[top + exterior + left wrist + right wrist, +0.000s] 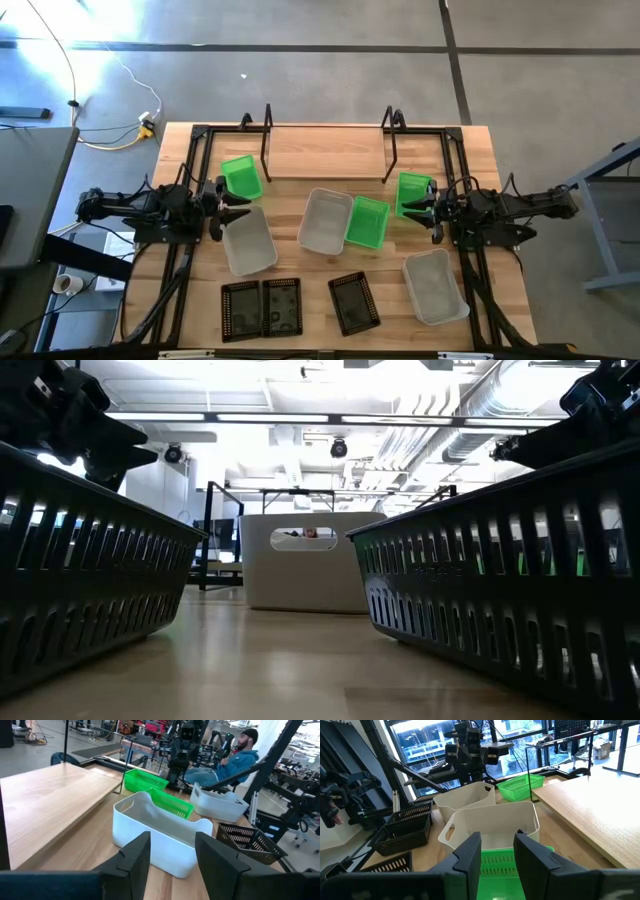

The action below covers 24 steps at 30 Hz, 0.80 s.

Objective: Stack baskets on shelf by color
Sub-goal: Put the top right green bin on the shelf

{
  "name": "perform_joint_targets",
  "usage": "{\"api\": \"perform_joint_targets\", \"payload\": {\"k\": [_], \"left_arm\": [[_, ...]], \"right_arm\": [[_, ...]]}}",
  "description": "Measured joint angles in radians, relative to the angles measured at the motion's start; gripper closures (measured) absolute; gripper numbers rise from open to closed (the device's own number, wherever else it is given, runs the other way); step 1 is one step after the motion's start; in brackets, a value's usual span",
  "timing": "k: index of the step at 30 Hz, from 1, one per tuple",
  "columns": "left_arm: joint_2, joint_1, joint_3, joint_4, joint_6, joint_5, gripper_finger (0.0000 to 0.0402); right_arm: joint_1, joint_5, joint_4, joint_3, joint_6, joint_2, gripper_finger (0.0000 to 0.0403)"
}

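The shelf (325,150) stands at the table's far edge with nothing on its plank. Three green baskets (240,177) (366,222) (413,192), three whitish ones (248,240) (325,220) (435,285) and three black ones (240,308) (282,305) (353,302) lie on the tabletop. The middle green basket leans on the middle whitish one. My left gripper (172,857) hovers open at the table's left, level, facing a whitish basket (155,827). At the right, my right gripper (497,852) hovers open and level, with a green basket (495,865) just ahead of its fingers.
The shelf's black upright ends (266,140) (392,140) flank its plank. Black frame rails (180,280) (480,290) run along both table sides under the arms. In the low view, two black baskets (80,560) (520,590) stand close by. A seated person (240,757) is beyond the table.
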Motion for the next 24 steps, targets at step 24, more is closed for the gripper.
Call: {"api": "perform_joint_targets", "payload": {"k": [24], "left_arm": [[0.000, 0.000, 0.000, 0.023, -0.001, -0.086, 0.0257]], "right_arm": [[0.000, 0.045, 0.013, -0.001, 0.261, 0.000, 0.0300]]}}
